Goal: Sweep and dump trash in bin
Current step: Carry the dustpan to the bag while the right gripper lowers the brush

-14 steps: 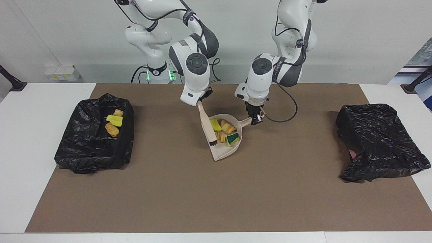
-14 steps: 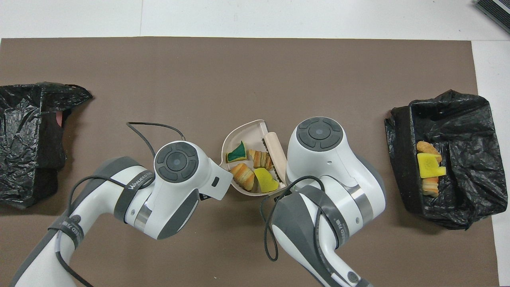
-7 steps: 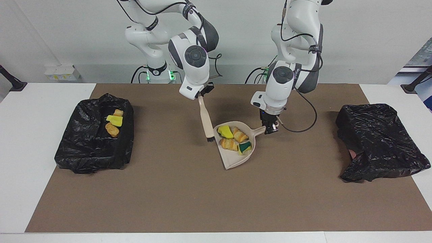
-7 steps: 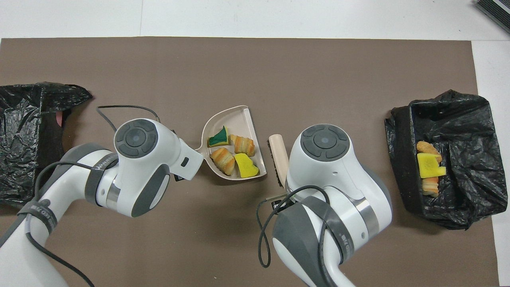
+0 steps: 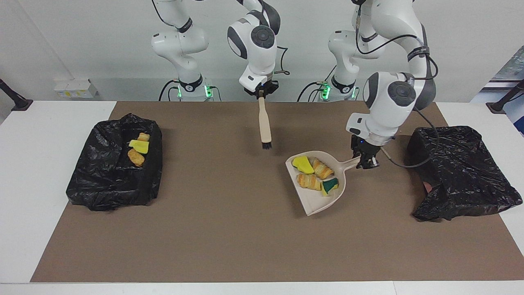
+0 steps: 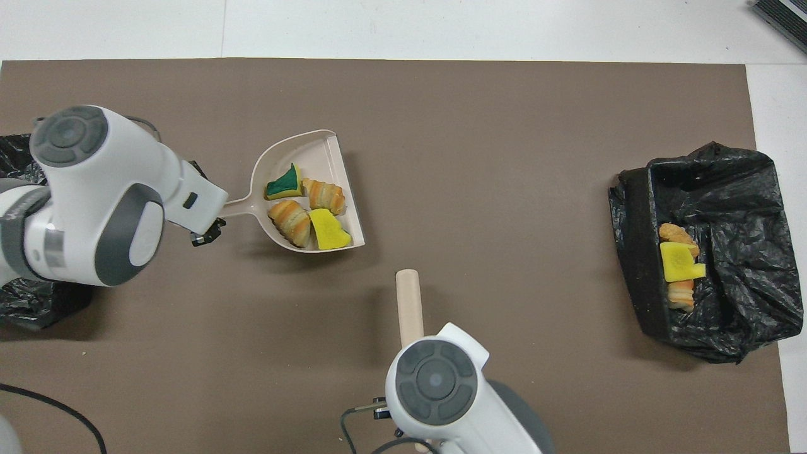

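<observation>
- Over the mat toward the left arm's end of the table, the left gripper (image 5: 367, 162) is clamped on the handle tip of the dustpan (image 5: 327, 196); the pan hangs raised, its shadow on the mat under it.
- Key relation: the handle runs from the gripper toward the table's middle, so the pan's open straight lip faces away from the near bin (image 5: 462, 172). That crumpled bin sits just beside the gripper, on its outer side. My read: the pan needs carrying over the bin and tipping lip-down.
- Load in the pan: four pieces of trash (image 5: 314, 175), namely a yellow sponge chunk, a green-faced sponge wedge and two ridged orange-tan pastry lumps. They lie loose across the pan's floor.
- Pan: smooth beige plastic, scoop-shaped, rounded back, thin stem handle.
- Right gripper (image 5: 260, 93), closed on the handle end of the brush (image 5: 264, 125), holds it over the mat's middle, nearer the robots than the pan. Brush is held roughly level, pointing away from the robots, pale handle, short dark bristles down, clear of the mat. This arm is moving.
- Second bin (image 5: 118, 164) at the right arm's end: black plastic liner, glossy and wrinkled, with three more pieces (image 5: 138, 148) inside.
- Risk, as judged: loose lumps could roll off the lip if the pan tilts early.
</observation>
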### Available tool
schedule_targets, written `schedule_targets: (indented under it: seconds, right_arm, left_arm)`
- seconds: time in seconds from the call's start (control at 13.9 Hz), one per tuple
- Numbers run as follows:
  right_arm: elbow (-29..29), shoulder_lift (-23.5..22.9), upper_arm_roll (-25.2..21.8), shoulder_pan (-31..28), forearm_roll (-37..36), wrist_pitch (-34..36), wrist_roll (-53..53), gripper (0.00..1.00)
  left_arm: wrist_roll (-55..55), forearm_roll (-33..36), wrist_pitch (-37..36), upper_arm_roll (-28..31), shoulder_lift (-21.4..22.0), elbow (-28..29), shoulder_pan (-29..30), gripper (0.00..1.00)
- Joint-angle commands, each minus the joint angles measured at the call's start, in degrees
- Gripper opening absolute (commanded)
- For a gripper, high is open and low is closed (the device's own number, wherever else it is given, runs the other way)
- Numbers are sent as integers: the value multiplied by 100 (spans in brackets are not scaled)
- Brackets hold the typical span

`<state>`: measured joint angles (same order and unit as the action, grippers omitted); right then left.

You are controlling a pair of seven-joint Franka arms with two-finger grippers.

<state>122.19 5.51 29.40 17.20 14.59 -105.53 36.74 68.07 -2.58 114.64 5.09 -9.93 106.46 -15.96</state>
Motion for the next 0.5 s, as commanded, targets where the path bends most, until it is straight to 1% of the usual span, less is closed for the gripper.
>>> schedule_targets:
  seconds: [0.0,0.22,0.43]
  right_arm:
    - [296,-32,-22,423,149,-511,482,0]
    - [647,-234,-31,855,149,-1117,738,0]
    - [876,-340,-31,1031,44,-1399,1001,0]
  left_arm:
    - [793,-225,-590,-52,-53,-528,557,0]
    - [1627,-226,-1109,-52,-53,-950,1216,0]
    - [2419,-217,-1233,-52,-62,-1039,1779,0]
